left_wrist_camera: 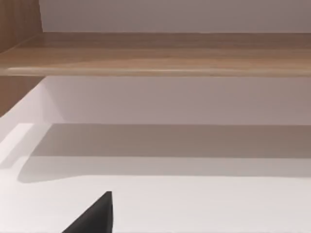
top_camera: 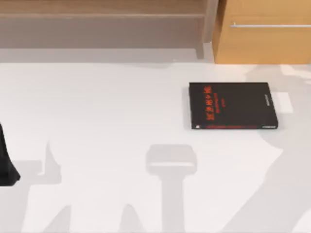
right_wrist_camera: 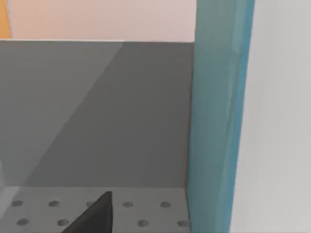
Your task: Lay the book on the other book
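From above, the black book (top_camera: 233,105) with red lettering lies flat on the white desk (top_camera: 97,121), right of centre and toward the far edge, its red strip along the near side. Behind the desk run a wooden shelf (top_camera: 102,9) and, at the right, a wooden cabinet (top_camera: 265,39) with a metal handle bar (top_camera: 270,25). The left arm (top_camera: 7,162) is cut off at the left edge of the desk — just a dark shape, gripper state impossible to tell. Its wrist camera looks across bare desk to the shelf, with one dark fingertip (left_wrist_camera: 95,216) at the frame's edge. The right wrist camera gives what the top view lacks: the teal book (right_wrist_camera: 218,116) close up, its cover edge-on beside a broad white page edge, apparently held upright next to a dark fingertip (right_wrist_camera: 95,216) — though whether the right gripper clamps it I cannot tell. Behind it are a grey wall and a dotted grey surface (right_wrist_camera: 141,211).
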